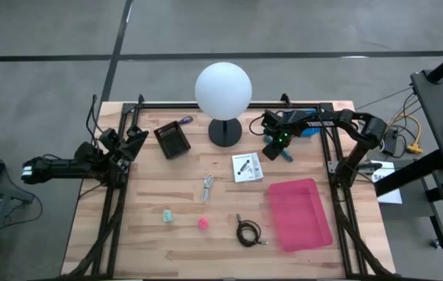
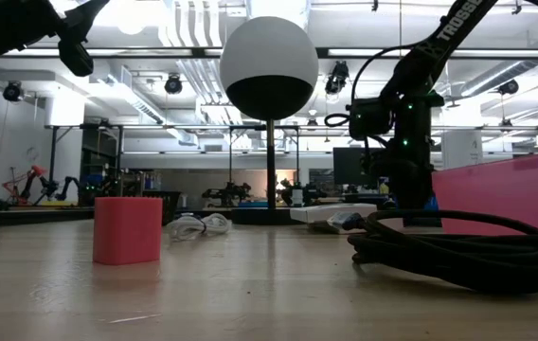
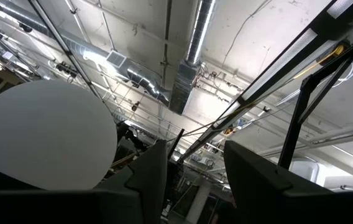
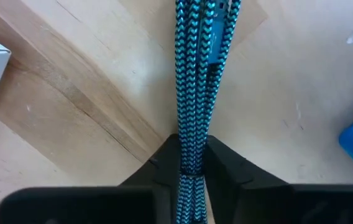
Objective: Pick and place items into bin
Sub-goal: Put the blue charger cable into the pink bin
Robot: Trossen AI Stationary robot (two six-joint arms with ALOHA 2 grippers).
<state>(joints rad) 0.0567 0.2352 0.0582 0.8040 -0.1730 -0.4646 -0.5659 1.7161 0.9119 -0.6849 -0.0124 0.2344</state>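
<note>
The right pincer [image 4: 192, 167] is pinching a teal braided cord [image 4: 196, 74] near the desk's [image 1: 206, 242] back right, beside the lamp [image 1: 223, 94]. The cord is running straight out from the fingertips along the wood. The left pincer [image 3: 192, 171] is idling open at the left edge.

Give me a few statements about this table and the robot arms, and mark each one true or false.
1. The right gripper is closed on a teal braided cable. True.
2. The pink bin already holds the dark coiled cable. False: the cable lies on the table beside the bin.
3. The left gripper holds the pink block. False: it is open, empty and raised.
4. The white card lies near the globe lamp. True.
</note>
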